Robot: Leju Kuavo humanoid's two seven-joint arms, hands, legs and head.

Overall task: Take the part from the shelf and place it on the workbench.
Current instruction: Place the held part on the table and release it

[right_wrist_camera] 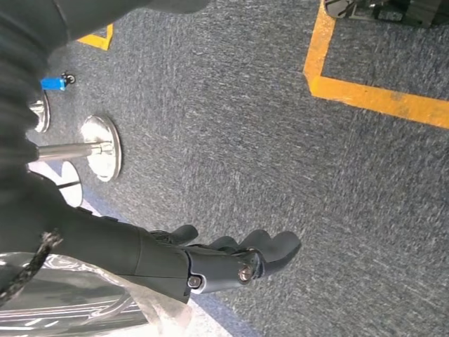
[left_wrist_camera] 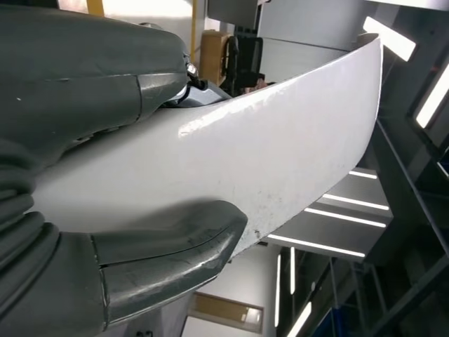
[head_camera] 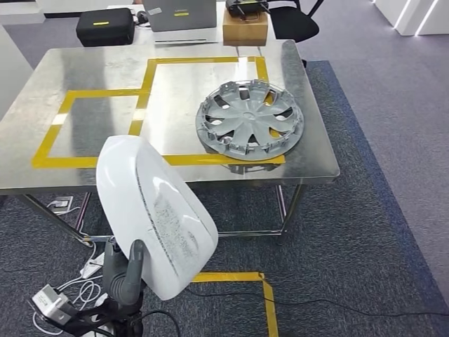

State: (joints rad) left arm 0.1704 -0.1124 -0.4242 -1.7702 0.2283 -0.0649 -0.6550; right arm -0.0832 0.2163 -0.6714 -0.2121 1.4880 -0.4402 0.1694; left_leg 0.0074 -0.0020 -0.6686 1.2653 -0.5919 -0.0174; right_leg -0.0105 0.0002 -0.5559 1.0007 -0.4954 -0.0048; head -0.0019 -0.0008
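Grey carpet [head_camera: 365,232] underfoot, yellow tape lines on it, and ahead stands the steel workbench [head_camera: 95,77] with yellow rectangles taped on top. A hubcap [head_camera: 249,119] already sits in the right-hand rectangle; the left one is bare.

Now the part [head_camera: 158,210], a big white glossy shell, curved, scuffed along one face. It's up in the air, short of the bench's near edge, low at the robot's left side. The left hand [head_camera: 127,270] has it: the left wrist view shows the thumb [left_wrist_camera: 169,249] pressed on one face and a finger [left_wrist_camera: 106,91] clamped across the other, so it's a pinch on a smooth curved skin. That's my worry. A slick shell, held near one end, most of its bulk hanging out past the grip. I'd say a jolt could let it slide or swing round.

Next risk: the bench edge. Carried this low, the shell could knock the rim. And swing too far right, it could clip the hubcap.

Right hand [right_wrist_camera: 233,256] hangs over the carpet, fingers loosely curled, holding nothing.
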